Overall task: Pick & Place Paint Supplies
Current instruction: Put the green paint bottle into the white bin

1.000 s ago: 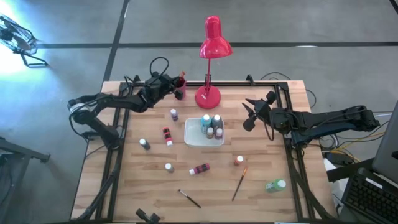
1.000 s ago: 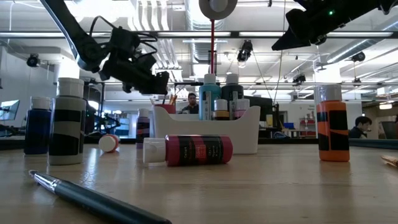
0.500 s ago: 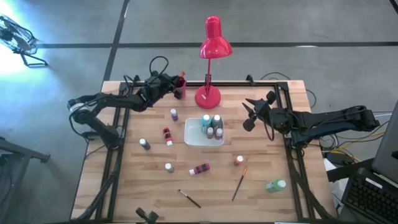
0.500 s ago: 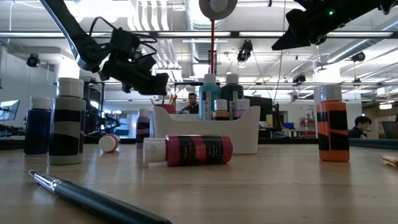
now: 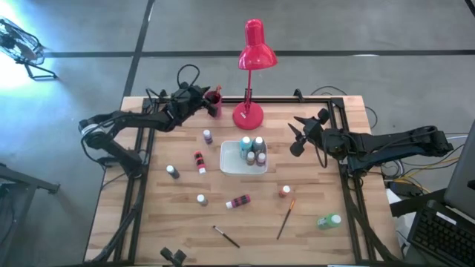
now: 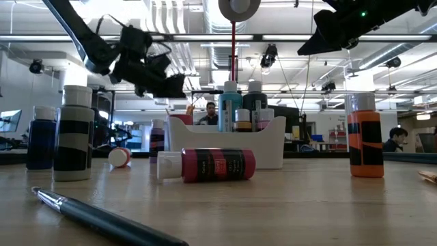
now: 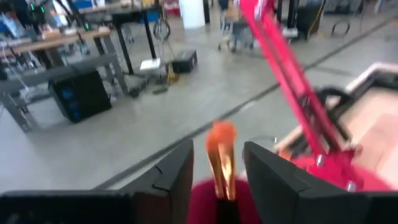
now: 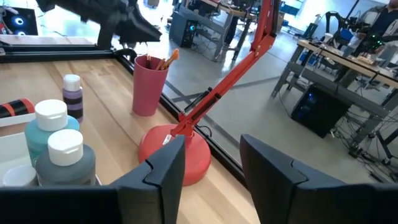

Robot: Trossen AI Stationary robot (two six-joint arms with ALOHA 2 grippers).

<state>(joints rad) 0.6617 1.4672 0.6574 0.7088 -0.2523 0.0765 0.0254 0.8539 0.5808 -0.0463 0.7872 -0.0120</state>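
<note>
A pink-red cup (image 5: 216, 101) stands at the table's far left with a brush (image 7: 221, 158) upright in it, orange bristles up. My left gripper (image 5: 204, 99) hovers just above the cup, open. Its fingers stand on either side of the bristles without touching them. My right gripper (image 5: 295, 136) hangs open and empty above the table, right of the lamp. Several paint bottles stand in the white tray (image 5: 231, 167). Others are loose: purple (image 5: 208, 136), red (image 5: 199, 161), a red one lying down (image 5: 239, 201), orange (image 5: 285, 191), green (image 5: 329, 220). Two brushes (image 5: 286, 219) (image 5: 226, 236) lie near the front.
The red desk lamp (image 5: 249, 111) stands at the far edge between cup and right gripper, its head over the floor beyond. Two small bottles (image 5: 172, 171) (image 5: 201, 199) stand on the left half. Black frame rails run along the table's sides.
My left gripper has barely moved and is still at the red cup. The bottles and the brushes on the table lie where they were.
</note>
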